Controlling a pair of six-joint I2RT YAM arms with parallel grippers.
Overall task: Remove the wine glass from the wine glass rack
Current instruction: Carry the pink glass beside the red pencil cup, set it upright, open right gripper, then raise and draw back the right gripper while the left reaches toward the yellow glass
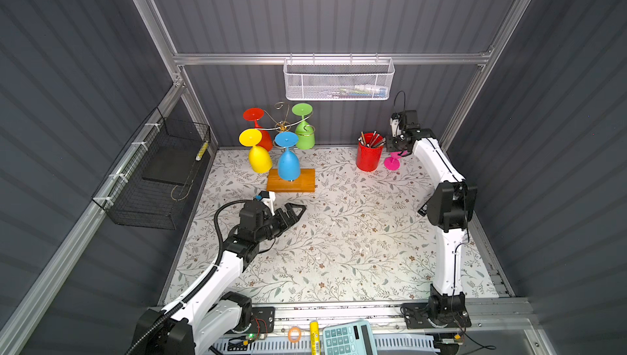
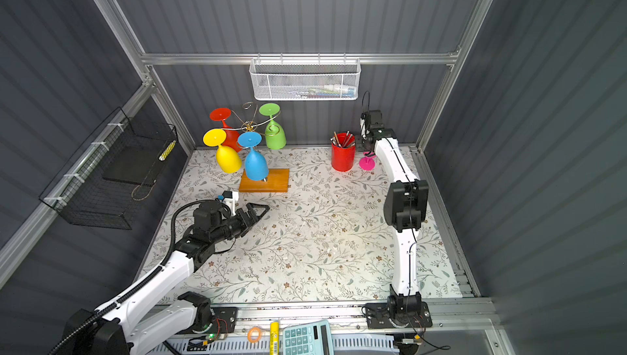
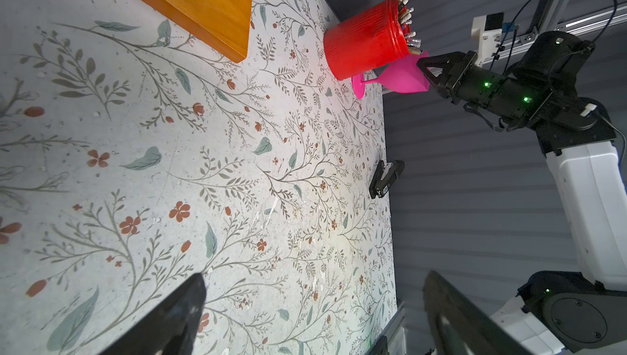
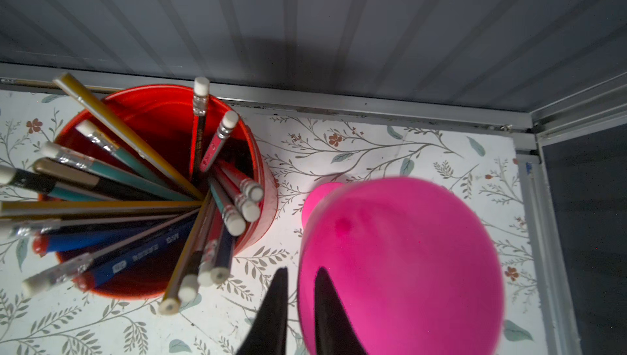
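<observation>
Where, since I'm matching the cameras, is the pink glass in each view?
Top view: pink glass back right, just right of the red cup.
Top view: pink glass there too, right of the red cup.
Left wrist: pink glass in the distance, beside the red cup.
Right wrist: pink glass close up, beside the red cup.
Shared landmark: the red cup.

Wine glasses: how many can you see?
5. Red glass, yellow glass, blue glass and green glass hang upside down on the wine glass rack; pink glass stands by the red pencil cup. None looks hidden.
</observation>
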